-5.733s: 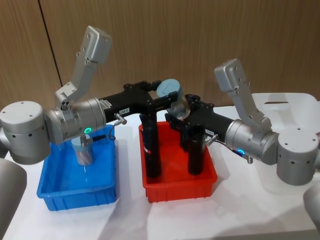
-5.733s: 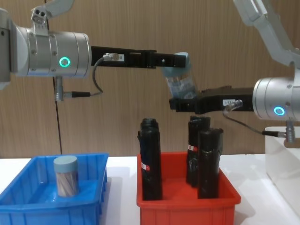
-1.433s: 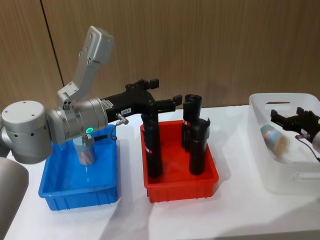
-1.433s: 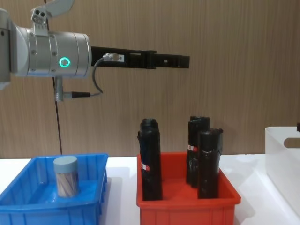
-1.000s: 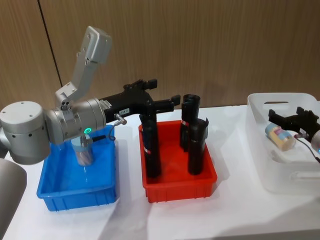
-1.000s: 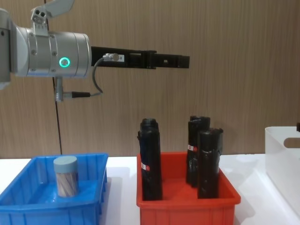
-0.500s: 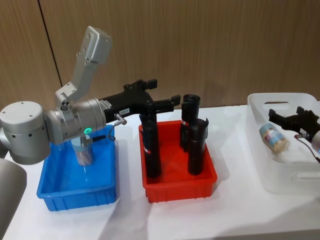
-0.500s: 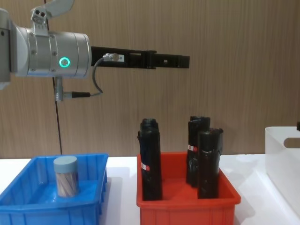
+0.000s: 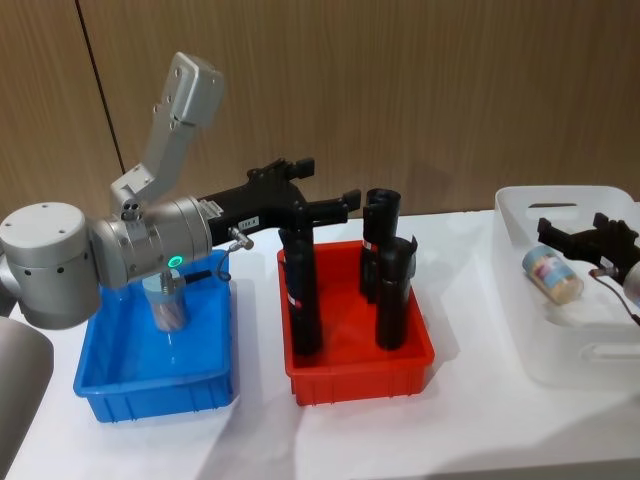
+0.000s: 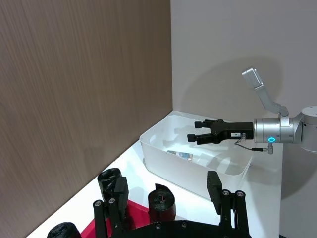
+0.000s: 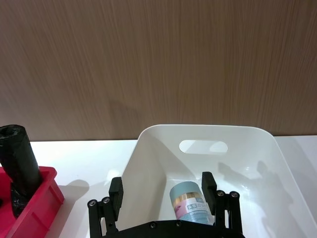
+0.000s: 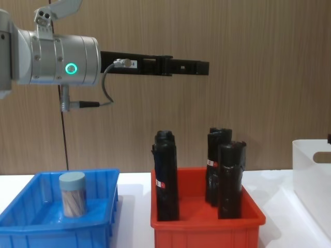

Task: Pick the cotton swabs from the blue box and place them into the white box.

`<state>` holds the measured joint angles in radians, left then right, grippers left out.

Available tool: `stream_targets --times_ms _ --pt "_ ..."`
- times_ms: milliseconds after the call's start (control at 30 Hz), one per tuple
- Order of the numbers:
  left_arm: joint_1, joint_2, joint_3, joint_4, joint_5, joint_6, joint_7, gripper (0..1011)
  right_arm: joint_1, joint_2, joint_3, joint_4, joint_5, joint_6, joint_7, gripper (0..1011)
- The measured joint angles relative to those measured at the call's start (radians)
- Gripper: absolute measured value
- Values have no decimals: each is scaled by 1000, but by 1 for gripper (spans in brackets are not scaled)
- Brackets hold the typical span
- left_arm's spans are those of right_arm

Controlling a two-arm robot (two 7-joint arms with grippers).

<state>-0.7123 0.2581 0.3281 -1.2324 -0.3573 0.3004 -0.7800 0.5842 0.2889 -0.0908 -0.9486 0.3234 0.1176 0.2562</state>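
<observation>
One jar of cotton swabs stands upright in the blue box. Another jar lies on its side on the floor of the white box. My right gripper hovers open over the white box, above that jar and not touching it. My left gripper is open and empty, held high over the back of the red bin.
A red bin with three tall black cylinders stands between the two boxes. The left forearm crosses above the blue box. A wooden wall closes off the back of the white table.
The jar went from the handover above the red bin into the white box, released by my right gripper. In the last second it shifted slightly on the floor. The left arm stayed still.
</observation>
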Motion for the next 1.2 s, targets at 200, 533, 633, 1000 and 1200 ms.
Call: stream_targets --times_ms 200,533,633,1000,1200 --pt "13 3 3 -9 3 -6 20 1004 -15 1 -3 -21 0 -2 -3 1001" --pt "80 21 21 -66 27 -48 130 1004 -96 8 -22 -131 -6 -13 -29 1002" --pt "106 28 28 -87 35 -63 170 1004 -118 10 -27 -162 -6 -16 -37 1002" --pt "193 50 51 -160 63 -116 311 1004 -221 19 -51 -303 -13 -31 -70 1002" --pt "242 63 65 -200 80 -146 391 1004 -287 24 -66 -393 -16 -40 -91 1002"
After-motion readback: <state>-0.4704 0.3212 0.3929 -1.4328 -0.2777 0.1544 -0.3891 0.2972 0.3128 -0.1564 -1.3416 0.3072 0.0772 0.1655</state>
